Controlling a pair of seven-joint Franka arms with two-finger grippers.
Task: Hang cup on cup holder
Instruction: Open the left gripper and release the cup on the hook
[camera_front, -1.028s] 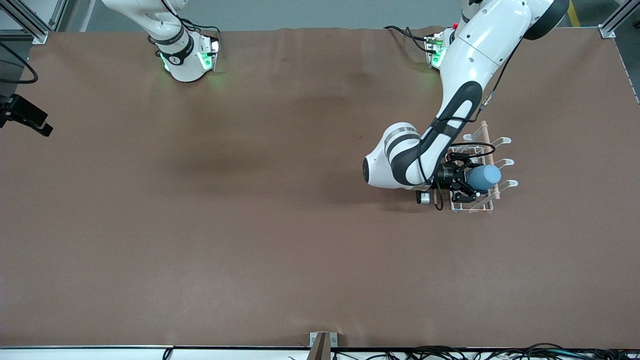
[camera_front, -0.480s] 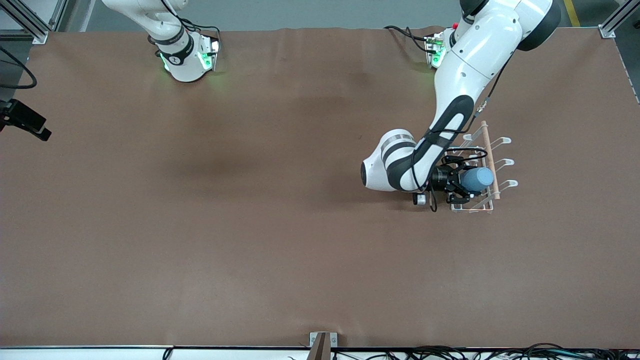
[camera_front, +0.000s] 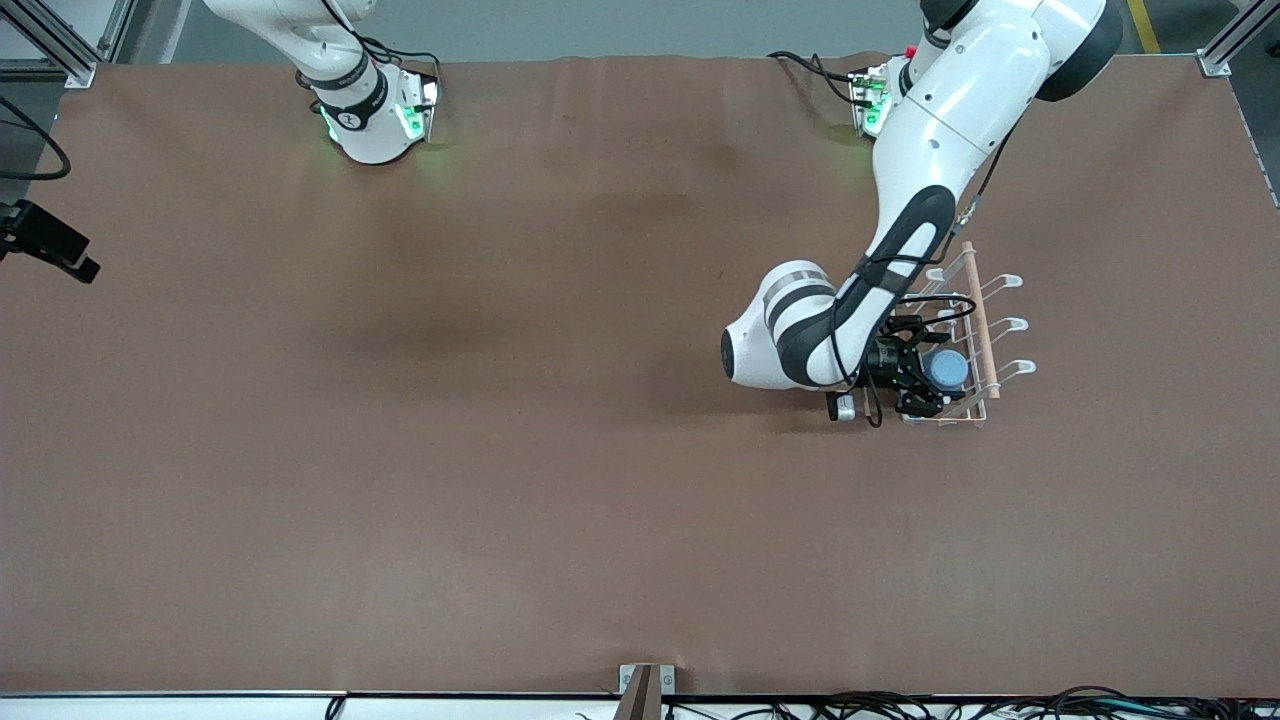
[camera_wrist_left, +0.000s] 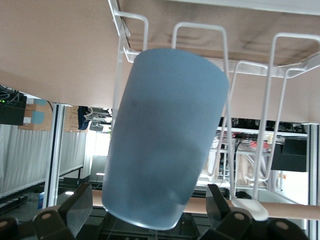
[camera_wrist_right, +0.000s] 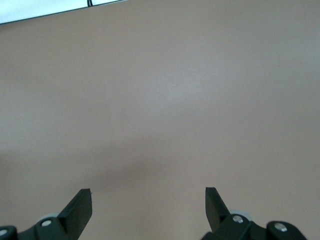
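right gripper (camera_wrist_right: 148, 207): seen in the right wrist view and at the left edge of the front view, hanging over bare brown tabletop (camera_front: 500, 400). its fingers (camera_wrist_right: 80, 205) are spread wide with nothing between them. the right arm (camera_front: 340, 70) waits at its base, near the table edge farthest from the front camera.

left arm (camera_front: 900, 200): it reaches from its base down to the cup holder (camera_front: 985, 345), which stands toward the left arm's end of the table.

left gripper (camera_front: 915, 375): it sits over the end of the cup holder nearer the front camera. in the left wrist view its fingers (camera_wrist_left: 75, 207) stand apart on either side of the cup (camera_wrist_left: 165, 140). the cup's narrower end lies between them, but whether the fingers press on the cup or stand just clear of it cannot be told.

cup (camera_front: 945, 368): light blue, tilted, inside the wire frame of the cup holder (camera_wrist_left: 225, 65), beside the wooden rod (camera_front: 978, 310). the white wire loops run close around its wider end. whether a prong sits inside the cup cannot be told.
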